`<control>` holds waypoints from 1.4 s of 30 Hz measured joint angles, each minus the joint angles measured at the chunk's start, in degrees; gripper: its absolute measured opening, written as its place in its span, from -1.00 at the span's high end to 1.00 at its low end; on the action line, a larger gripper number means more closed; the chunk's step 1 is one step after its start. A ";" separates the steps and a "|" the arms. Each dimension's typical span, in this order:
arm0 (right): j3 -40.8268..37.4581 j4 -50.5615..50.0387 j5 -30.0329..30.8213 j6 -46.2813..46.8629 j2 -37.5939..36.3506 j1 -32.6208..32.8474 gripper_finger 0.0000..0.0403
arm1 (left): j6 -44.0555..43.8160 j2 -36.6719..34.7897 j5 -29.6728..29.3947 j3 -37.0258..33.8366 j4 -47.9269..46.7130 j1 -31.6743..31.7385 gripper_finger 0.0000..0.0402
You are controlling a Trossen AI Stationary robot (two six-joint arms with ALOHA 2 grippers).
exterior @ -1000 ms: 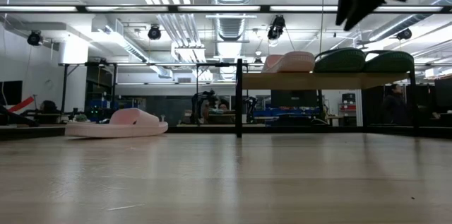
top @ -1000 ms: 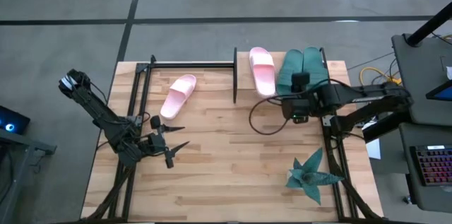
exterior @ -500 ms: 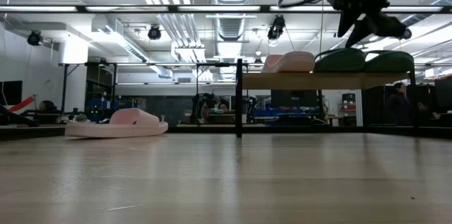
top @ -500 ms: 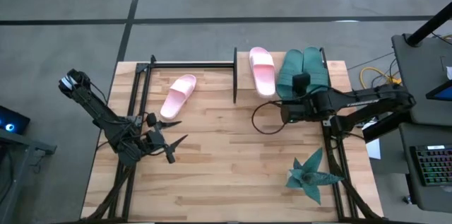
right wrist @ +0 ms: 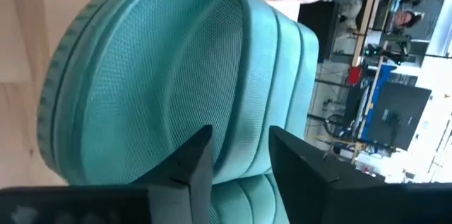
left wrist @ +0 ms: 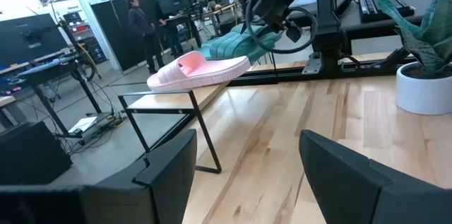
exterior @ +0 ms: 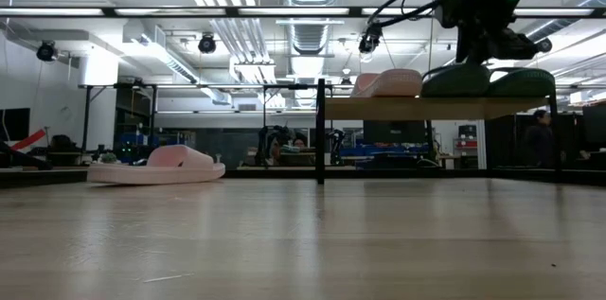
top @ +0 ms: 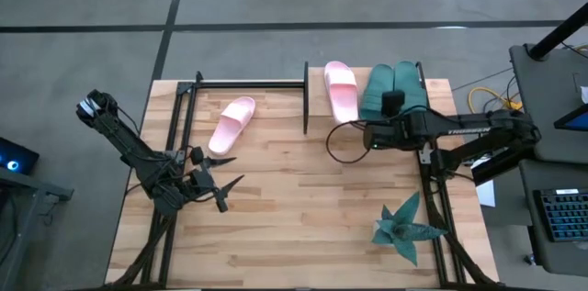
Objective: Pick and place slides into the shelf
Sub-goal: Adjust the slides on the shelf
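Observation:
The shelf (top: 317, 100) stands at the table's far right, its light board on black posts. On the board lie one pink slide (top: 340, 91) and both teal slides (top: 378, 89), soles down, side by side. The other pink slide (top: 231, 124) lies sole-down on the tabletop to the shelf's left. My right gripper (top: 370, 136) hangs open just above the near end of a teal slide (right wrist: 162, 75), fingers pointing down at it (exterior: 476, 54). I see no contact. My left gripper (top: 217, 187) waits open near the table's left side.
A teal spiky plant (top: 404, 229) in a white pot stands near the table's right near corner. A bare black metal frame (top: 248, 83) runs along the far edge, left of the shelf. Bare tabletop (top: 294, 208) lies between the arms. People show in the room beyond.
My right gripper has come down from high above the shelf toward the teal slides and has tipped, so that its fingers now point down at them. The slides have stayed where they were.

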 joint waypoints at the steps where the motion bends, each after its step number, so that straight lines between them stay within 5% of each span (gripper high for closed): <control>1: 0.00 -0.06 -0.01 -0.54 0.00 -0.42 0.40 | 0.00 0.00 0.02 -0.06 0.00 0.00 -0.17; 11: 0.00 -0.50 -1.76 -7.02 -0.04 -0.94 0.77 | -0.04 0.00 0.09 -0.59 -0.01 0.00 -0.17; 30: 0.00 -4.78 -2.31 -6.73 -2.89 -0.94 0.78 | -0.16 0.00 0.17 -0.63 0.22 0.00 -0.17; 42: 0.33 -5.14 -3.70 -6.87 -3.41 -0.96 0.28 | -0.15 -0.02 0.17 -0.63 0.40 0.00 -0.17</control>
